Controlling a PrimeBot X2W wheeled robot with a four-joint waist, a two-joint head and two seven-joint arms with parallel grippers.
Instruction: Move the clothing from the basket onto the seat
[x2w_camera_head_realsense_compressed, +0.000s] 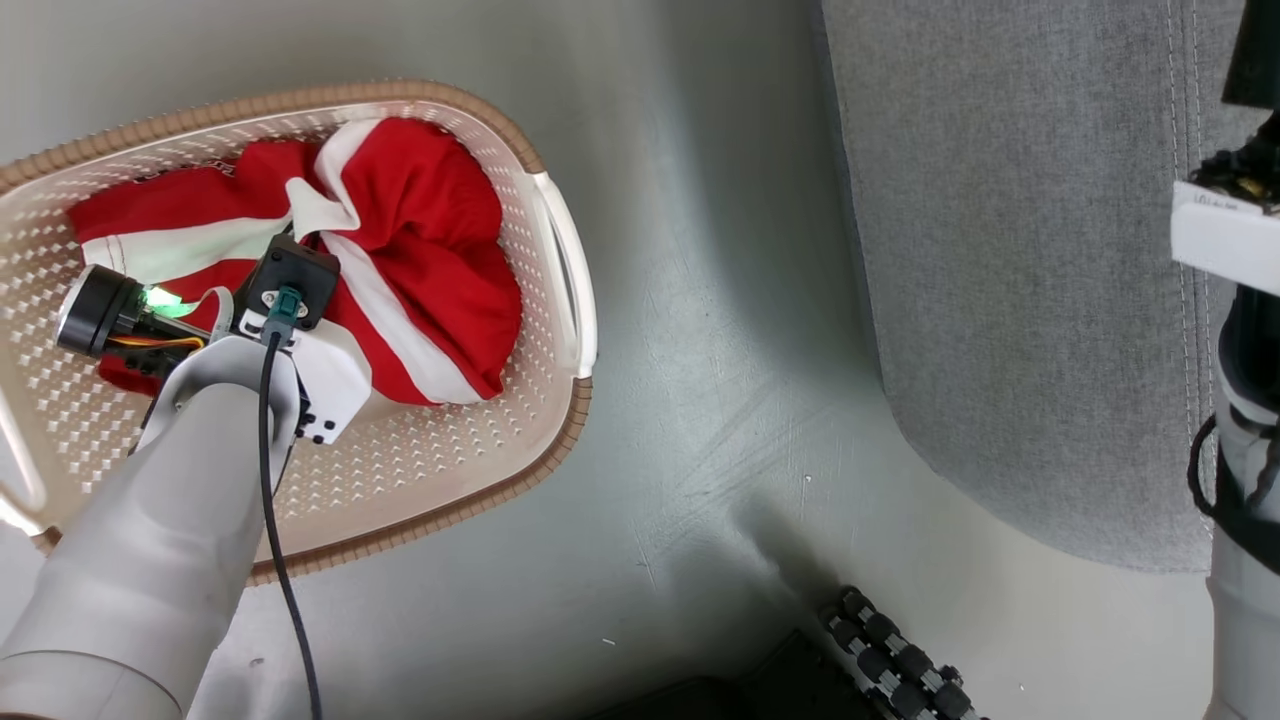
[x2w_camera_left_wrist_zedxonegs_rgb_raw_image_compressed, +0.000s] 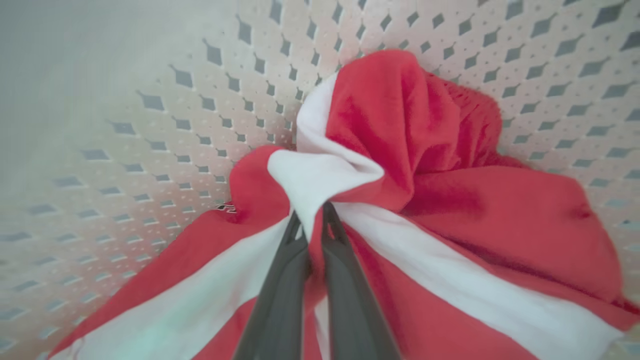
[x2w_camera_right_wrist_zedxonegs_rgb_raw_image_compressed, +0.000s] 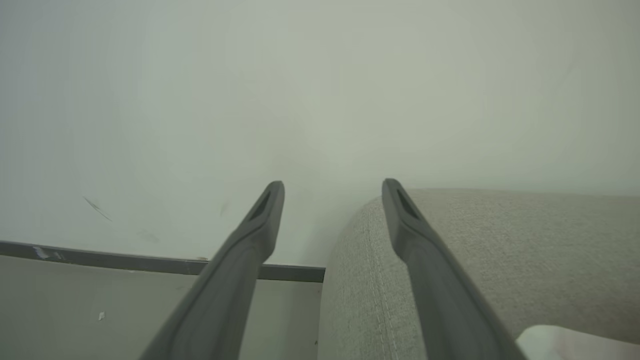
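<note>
Grey-green floor (x2w_camera_head_realsense_compressed: 700, 400) lies between the basket (x2w_camera_head_realsense_compressed: 565, 260) on my left and the seat (x2w_camera_head_realsense_compressed: 1020, 300) on my right, and the two stand well apart. The basket holds the clothing (x2w_camera_head_realsense_compressed: 430, 250), a red heap with white stripes. It is bunched toward the far and right part of the basket's bottom, and one fold rides up against the perforated wall. The nearer part of the bottom is bare. All the clothing I can see lies inside the basket.

My left arm (x2w_camera_head_realsense_compressed: 170, 540) reaches down into the basket, its wrist over the heap. In the left wrist view my left gripper (x2w_camera_left_wrist_zedxonegs_rgb_raw_image_compressed: 314, 222) has its fingers pressed together on a twisted fold where a white stripe meets the red. The cloth is pinched between the tips and fans out from them on both sides. A bit of dark lettering (x2w_camera_left_wrist_zedxonegs_rgb_raw_image_compressed: 227, 207) shows at the cloth's left edge, too small to read.

My right gripper (x2w_camera_right_wrist_zedxonegs_rgb_raw_image_compressed: 332, 190) is spread wide and empty, beside the seat's rounded edge. In its own view one finger crosses the grey fabric and the other crosses a pale wall (x2w_camera_right_wrist_zedxonegs_rgb_raw_image_compressed: 320, 75) and a dark skirting (x2w_camera_right_wrist_zedxonegs_rgb_raw_image_compressed: 125, 260). In the head view my right arm (x2w_camera_head_realsense_compressed: 1240, 420) stands at the right edge, over the seat. Black rollers (x2w_camera_head_realsense_compressed: 890, 660) of my base sit on the floor at the bottom.
</note>
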